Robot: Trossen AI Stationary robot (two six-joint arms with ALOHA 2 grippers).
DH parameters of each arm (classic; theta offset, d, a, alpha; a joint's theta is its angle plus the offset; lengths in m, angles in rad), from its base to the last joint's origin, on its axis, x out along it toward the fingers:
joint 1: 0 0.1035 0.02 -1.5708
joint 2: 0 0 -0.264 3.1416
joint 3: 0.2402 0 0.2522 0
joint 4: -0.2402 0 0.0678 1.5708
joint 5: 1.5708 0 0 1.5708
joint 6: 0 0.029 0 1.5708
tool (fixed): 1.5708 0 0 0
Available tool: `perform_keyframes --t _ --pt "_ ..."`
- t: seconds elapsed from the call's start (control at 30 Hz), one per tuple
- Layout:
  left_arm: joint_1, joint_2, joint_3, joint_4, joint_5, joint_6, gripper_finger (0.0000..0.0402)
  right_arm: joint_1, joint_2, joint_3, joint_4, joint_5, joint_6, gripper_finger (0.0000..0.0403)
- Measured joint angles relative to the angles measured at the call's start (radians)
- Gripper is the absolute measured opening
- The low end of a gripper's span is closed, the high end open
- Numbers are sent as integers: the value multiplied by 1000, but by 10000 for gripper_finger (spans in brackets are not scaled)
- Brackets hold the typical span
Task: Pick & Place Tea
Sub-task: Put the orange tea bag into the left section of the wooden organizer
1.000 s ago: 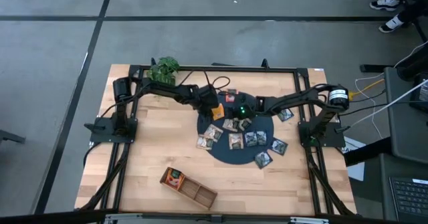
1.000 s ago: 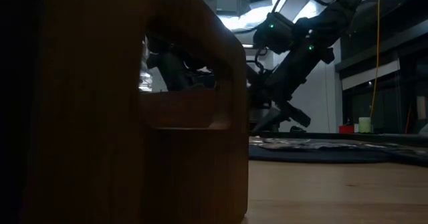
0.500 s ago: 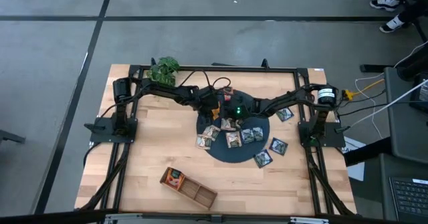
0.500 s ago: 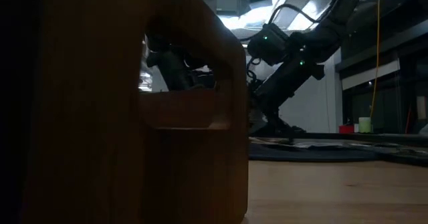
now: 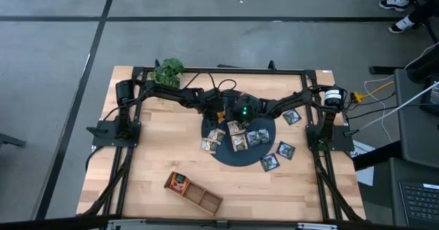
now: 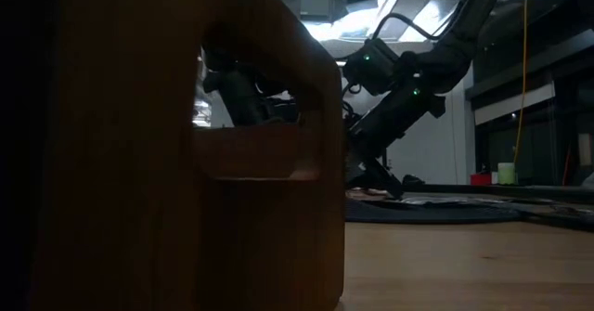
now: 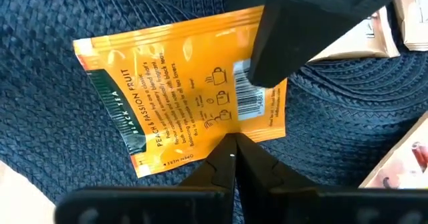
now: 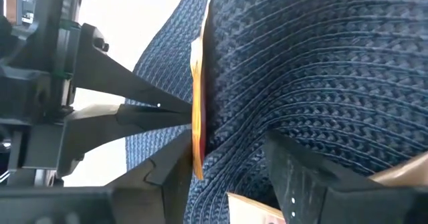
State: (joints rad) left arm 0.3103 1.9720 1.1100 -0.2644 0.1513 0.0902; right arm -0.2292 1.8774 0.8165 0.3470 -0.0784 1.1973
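high view: both arms meet over the round dark mat (image 5: 241, 154) at frame centre on the wooden desk (image 5: 158, 158). left end effector (image 5: 221, 110) sits at the mat's upper left edge, on an orange tea sachet (image 5: 222, 112). right end effector (image 5: 236, 118) is just beside it, green light on its wrist. other sachets (image 5: 259, 137) lie spread over the mat, a few off its right edge. brown tray (image 5: 195, 191) at lower centre-left, plant (image 5: 168, 71) at upper left.

low view: tray wall (image 6: 167, 162) fills the left half; right arm (image 6: 399, 79) angles down to the mat (image 6: 436, 211) at mid-right. fingers too dark to read here.

left wrist view: left end effector (image 7: 234, 144) fingers together, pinching the edge of the orange sachet (image 7: 174, 110), which lies on the blue woven mat (image 7: 60, 137). a dark finger (image 7: 287, 43) of the other arm overlaps the sachet's far corner.

right wrist view: right end effector (image 8: 227, 158) fingers apart, straddling the sachet (image 8: 199, 103) seen edge-on against the mat (image 8: 321, 70); can't tell if touching. left end effector (image 8: 134, 107) tips meet the sachet from the frame's left.
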Motion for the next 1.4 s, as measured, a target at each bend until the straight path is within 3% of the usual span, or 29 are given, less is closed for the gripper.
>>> perform_keyframes --t 0.87,1.07,1.4 --pt "2 -13 7 -129 -5 -51 5 -4 -14 81 -110 -1 -50 180" --pt "2 -13 6 -124 -2 -68 5 -3 -14 81 -204 5 -62 180" --pt "2 -13 6 -116 -2 -69 3 -4 -15 81 -158 25 -74 180"
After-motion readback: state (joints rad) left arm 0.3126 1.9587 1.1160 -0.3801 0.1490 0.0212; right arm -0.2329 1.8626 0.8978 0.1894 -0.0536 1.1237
